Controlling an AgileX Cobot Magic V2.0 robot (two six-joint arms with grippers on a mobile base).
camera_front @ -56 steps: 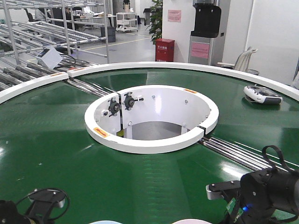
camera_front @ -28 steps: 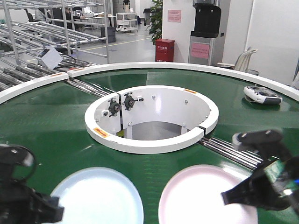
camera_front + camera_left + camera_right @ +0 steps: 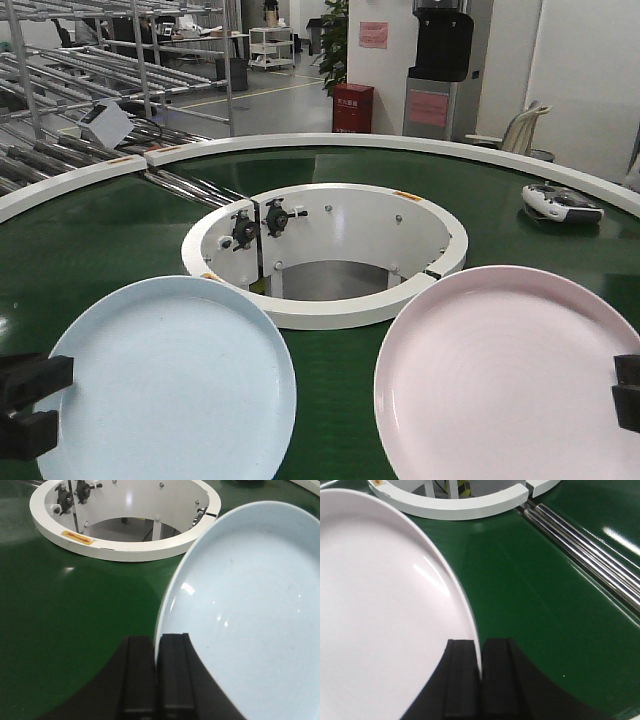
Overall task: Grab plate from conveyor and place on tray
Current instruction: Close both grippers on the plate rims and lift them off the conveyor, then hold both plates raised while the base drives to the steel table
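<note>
Plates are held by both arms, one apiece, and both seem to be carried clear of the green belt [image 3: 100, 230] rather than resting on it. The blue plate [image 3: 170, 380] is pinched at its rim by the left gripper [image 3: 156, 677], whose dark fingers [image 3: 137, 675] are closed on the edge, one on each face. From that grip the plate spreads away to the right and forward. The pink plate [image 3: 505, 375] is clamped the same way by the right gripper [image 3: 480, 675], and it spreads to the left. Each plate is thus held by its outer edge, with the bulk of it reaching inward toward the other plate; a gap of belt is seen between them, just in front of the white ring [image 3: 330, 310].

Both plates are round, shallow and glossy, with a low upturned rim, and nothing is seen on them. Being held by one edge only, they are judged likely to sag or slip if swung quickly.

No tray is shown in any view, so which way it lies cannot be told.
</note>
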